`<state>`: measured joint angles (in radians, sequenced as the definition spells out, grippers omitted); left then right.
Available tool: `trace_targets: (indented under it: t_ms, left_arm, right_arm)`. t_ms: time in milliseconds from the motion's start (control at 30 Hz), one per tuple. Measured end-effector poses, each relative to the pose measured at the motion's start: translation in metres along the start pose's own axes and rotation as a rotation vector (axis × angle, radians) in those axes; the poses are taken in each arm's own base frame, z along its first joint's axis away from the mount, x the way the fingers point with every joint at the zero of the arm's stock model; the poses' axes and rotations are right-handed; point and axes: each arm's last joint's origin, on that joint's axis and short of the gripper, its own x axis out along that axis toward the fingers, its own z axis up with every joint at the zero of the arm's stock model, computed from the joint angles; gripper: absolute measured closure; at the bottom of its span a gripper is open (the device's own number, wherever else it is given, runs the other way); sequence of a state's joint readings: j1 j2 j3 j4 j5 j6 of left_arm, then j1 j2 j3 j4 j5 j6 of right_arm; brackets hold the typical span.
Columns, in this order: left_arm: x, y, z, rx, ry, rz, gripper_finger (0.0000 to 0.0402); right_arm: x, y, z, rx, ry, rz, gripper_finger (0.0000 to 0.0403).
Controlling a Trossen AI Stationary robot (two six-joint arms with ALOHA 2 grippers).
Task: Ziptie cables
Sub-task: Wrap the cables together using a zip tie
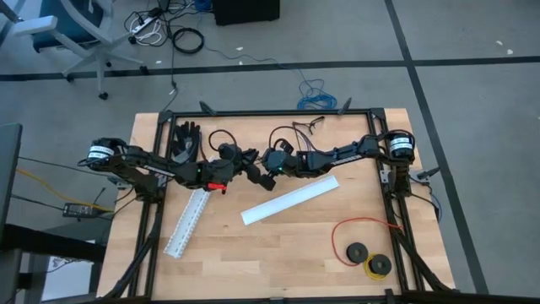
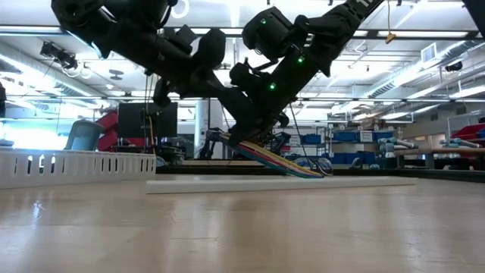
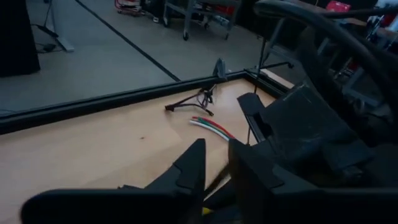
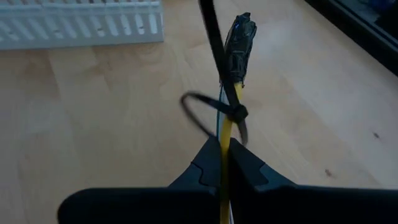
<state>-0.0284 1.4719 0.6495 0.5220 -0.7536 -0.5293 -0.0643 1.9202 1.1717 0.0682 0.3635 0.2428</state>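
The cables (image 4: 224, 134), a thin bundle with a yellow wire on top, end in a small dark plug (image 4: 240, 38) that sticks out past my right gripper (image 4: 225, 163). That gripper is shut on them over the table's middle (image 1: 268, 169). A black zip tie (image 4: 208, 112) forms a loose loop around the bundle, and its tail runs up out of the right wrist view. My left gripper (image 3: 216, 163) faces the right one at close range (image 1: 251, 171). Its fingers stand a little apart, with a thin dark strip (image 3: 216, 179) in the gap. The bundle's other part (image 2: 292, 167) slants down to the table. My right gripper pinches the bundle (image 4: 224, 146) between its two fingers, just behind the zip-tie loop, and the fingers lie along the wires. The plug end is lifted clear. The rest (image 2: 314, 173) slopes down onto the tabletop. My left gripper: I cannot tell whether its fingers touch the dark strip.
A white slotted channel lies on the table at the near left (image 1: 187, 221), and a plain white strip in the middle (image 1: 291, 200). A red wire loop with black spools (image 1: 363, 247) lies at the near right. A black glove (image 1: 186, 139) and dark loose wires (image 3: 196, 102) lie toward the far edge.
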Motion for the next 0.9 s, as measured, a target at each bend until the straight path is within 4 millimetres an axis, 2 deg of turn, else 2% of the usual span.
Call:
trace_targets:
  t_ms: [200,400,533,667,800,900]
  left_arm:
    - [0.000,-0.001,-0.002,0.022,0.050,-0.055,0.0282]
    - [-0.005,-0.003,0.005,0.120,0.077,-0.152,0.0264]
    - [-0.016,-0.001,0.019,0.205,0.062,-0.187,0.0263]
    - [-0.032,0.002,0.030,0.376,0.072,-0.201,0.0263]
    - [-0.047,0.006,0.032,0.507,0.119,-0.217,0.0263]
    - [-0.054,0.009,0.025,0.578,0.198,-0.212,0.0264]
  right_arm:
    - [-0.002,0.006,-0.002,-0.039,0.002,0.013,0.0399]
    - [-0.003,0.008,-0.002,-0.043,0.000,0.014,0.0399]
    - [-0.005,0.012,-0.003,-0.066,0.006,0.024,0.0399]
    - [-0.007,0.016,-0.008,-0.103,0.041,0.049,0.0399]
    - [-0.007,0.017,-0.011,-0.120,0.087,0.107,0.0399]
    - [-0.007,0.018,-0.014,-0.156,0.121,0.174,0.0399]
